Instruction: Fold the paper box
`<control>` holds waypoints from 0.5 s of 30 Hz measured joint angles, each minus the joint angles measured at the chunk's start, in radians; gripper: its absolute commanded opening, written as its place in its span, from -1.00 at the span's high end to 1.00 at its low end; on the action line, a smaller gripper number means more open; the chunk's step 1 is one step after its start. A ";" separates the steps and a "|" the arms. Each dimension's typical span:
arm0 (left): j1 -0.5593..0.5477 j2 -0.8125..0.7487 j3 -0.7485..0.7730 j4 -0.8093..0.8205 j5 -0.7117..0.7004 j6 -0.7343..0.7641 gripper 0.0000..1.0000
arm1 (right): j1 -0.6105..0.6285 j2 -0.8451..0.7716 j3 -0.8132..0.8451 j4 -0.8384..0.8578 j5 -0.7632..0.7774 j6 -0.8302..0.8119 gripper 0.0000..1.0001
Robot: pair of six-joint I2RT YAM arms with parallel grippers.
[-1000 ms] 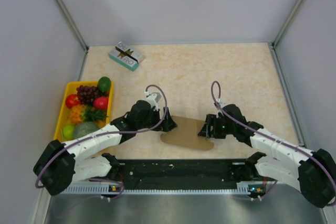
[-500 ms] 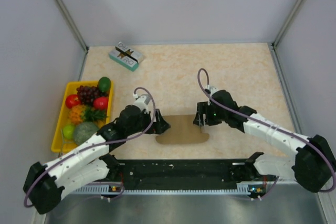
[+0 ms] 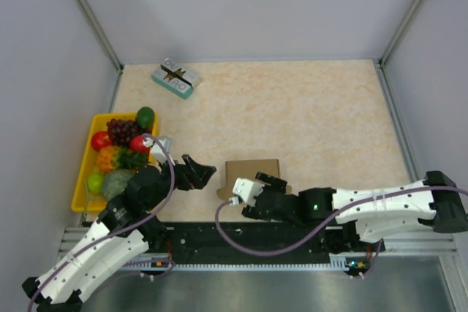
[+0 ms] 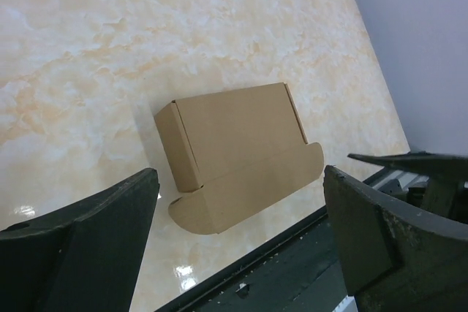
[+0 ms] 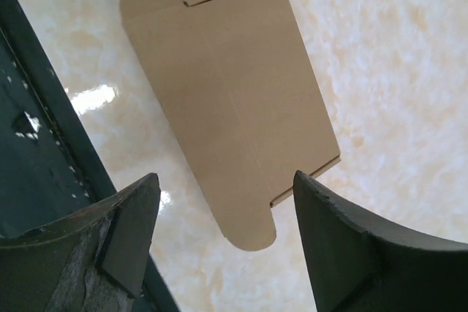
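Hovering empty, left fingers [image 4: 88,242] at 9 o'clock and right fingers [image 5: 355,253] at 6 gape wide because the paper box [image 3: 252,171] looks only partly folded.

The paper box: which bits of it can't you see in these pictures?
- Top view: the right gripper covers the near edge of the paper box.
- Both wrist views: only the box's outer faces show. Its own cardboard hides the inside and the underside.
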 measured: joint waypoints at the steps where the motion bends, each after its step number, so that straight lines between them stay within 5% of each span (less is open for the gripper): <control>1: 0.000 -0.006 0.000 -0.010 -0.009 -0.008 -0.96 | 0.047 0.021 -0.010 0.023 0.045 -0.045 -0.44; 6: 0.000 -0.022 0.000 -0.073 -0.062 -0.088 -0.96 | 0.189 0.164 -0.048 0.080 0.240 -0.192 -0.32; 15: 0.000 -0.054 0.000 -0.131 -0.077 -0.119 -0.96 | 0.271 0.488 -0.045 0.164 0.474 -0.294 -0.26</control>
